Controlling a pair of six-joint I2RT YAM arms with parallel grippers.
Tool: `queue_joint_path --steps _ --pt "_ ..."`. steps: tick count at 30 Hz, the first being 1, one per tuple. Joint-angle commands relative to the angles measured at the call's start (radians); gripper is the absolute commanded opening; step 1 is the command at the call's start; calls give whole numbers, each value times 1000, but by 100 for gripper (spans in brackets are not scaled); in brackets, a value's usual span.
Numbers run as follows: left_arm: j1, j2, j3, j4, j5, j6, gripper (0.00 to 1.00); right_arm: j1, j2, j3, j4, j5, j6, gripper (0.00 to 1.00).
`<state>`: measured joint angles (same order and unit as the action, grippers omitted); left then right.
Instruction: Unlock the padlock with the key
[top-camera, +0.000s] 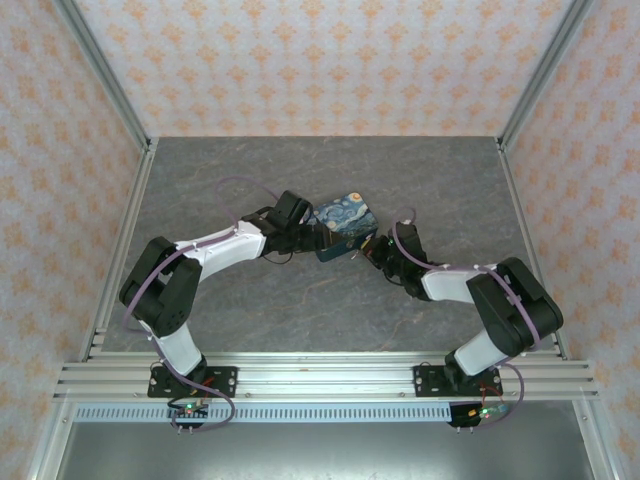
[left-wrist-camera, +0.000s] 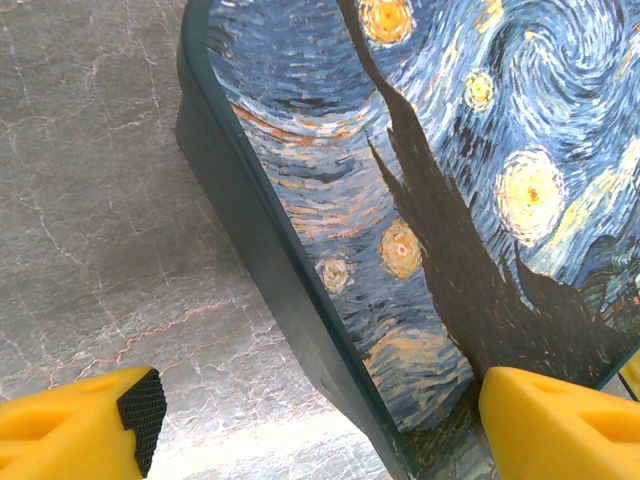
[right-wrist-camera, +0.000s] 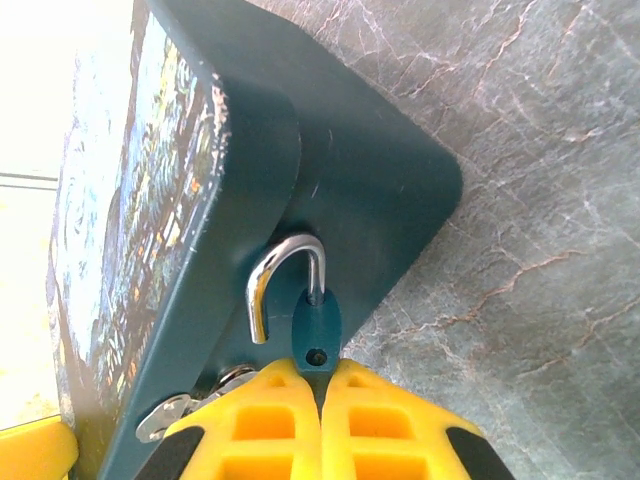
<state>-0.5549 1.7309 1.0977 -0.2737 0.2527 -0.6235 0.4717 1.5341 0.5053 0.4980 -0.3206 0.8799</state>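
Right wrist: one padlock (right-wrist-camera: 317, 325), shackle hooked open, against the right side of one box (right-wrist-camera: 370, 170), touching right gripper (right-wrist-camera: 322, 385) fingertips pressed together. Left gripper (left-wrist-camera: 315, 405) spread wide astride the box edge.

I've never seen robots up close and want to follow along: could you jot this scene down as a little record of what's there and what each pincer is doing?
surface: grey stone-patterned table
box: Starry Night box, between the two arms
padlock: small teal body against the box's dark side
shackle: silver, one end free of the body
left pincer: open, one finger either side of the box
right pincer: shut, tips at the padlock's base
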Motion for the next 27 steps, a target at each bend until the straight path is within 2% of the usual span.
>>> queue_joint_path --steps 1,10,18,19,21,25,27 --pt "-8 61 -44 -162 -62 15 83 -5 -34 1 26 -19 8 0" --pt "-5 -2 -2 -209 -64 29 84 -27 -214 -153 -78 20 20 0" --pt "5 -93 16 -247 -60 31 84 -33 -415 -257 -277 80 60 0" --pt "6 -106 16 -252 -61 30 84 -35 -445 -266 -312 95 69 3" --pt "7 -132 20 -264 -60 31 84 -35 -498 -280 -364 111 82 17" --pt "12 -189 25 -296 -67 36 85 -35 -606 -288 -462 129 115 49" --pt "15 -223 27 -314 -78 37 85 -36 -667 -278 -511 139 123 59"
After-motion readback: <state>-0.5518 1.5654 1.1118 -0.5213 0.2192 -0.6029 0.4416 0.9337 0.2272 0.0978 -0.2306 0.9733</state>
